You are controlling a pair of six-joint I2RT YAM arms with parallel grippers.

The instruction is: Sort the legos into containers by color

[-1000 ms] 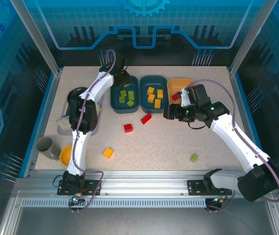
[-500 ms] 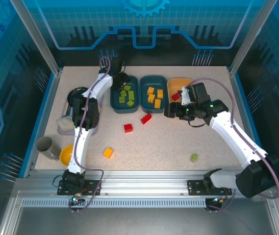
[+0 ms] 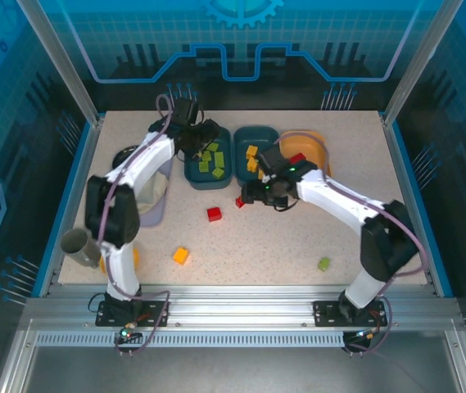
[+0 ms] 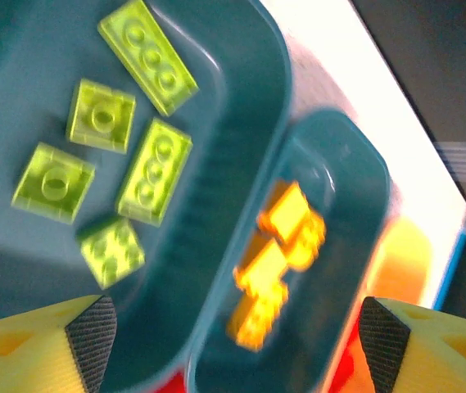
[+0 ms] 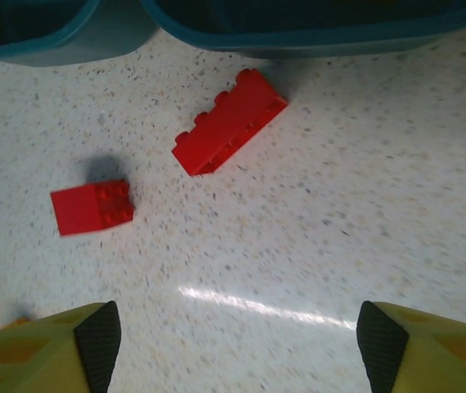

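The left gripper (image 4: 237, 340) hangs open and empty over the left teal tray (image 4: 224, 147), which holds five green bricks (image 4: 155, 170). The next teal tray (image 4: 347, 164) holds yellow-orange bricks (image 4: 278, 262). The right gripper (image 5: 239, 344) is also spread wide and empty, low over the table (image 5: 364, 213). A long red brick (image 5: 228, 123) lies ahead of it, just beside the teal trays, and a small red brick (image 5: 93, 206) lies near that one but apart from it. From above, the orange tray (image 3: 314, 139) holds one red brick (image 3: 296, 158). An orange brick (image 3: 181, 255) and a green brick (image 3: 323, 264) lie loose on the table, well apart.
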